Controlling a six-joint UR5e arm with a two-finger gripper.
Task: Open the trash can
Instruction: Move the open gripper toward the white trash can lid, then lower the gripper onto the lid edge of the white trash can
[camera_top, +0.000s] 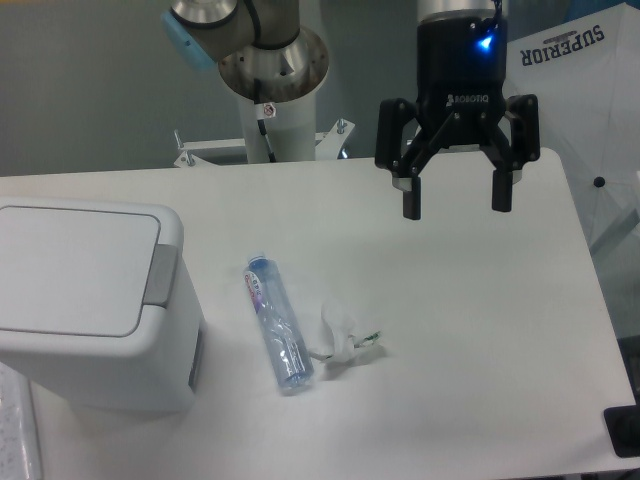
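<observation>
White plastic is filling the lower left corner, where the trash can (95, 300) is sitting on the table (450, 320), its left side cut off by the frame edge; its flat lid is lying closed, the grey button strip (161, 273) facing right. Just beside it a clear bottle (278, 323) is lying flat, with a crumpled wrapper (345, 340) near. Well apart, the gripper (458, 196) is hanging above the far side, fingers spread and holding nothing.

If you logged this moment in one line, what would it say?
stage: approach not begun | pincer: open, empty, above far right of table | trash can: lid shut, front left | bottle: lying beside can
</observation>
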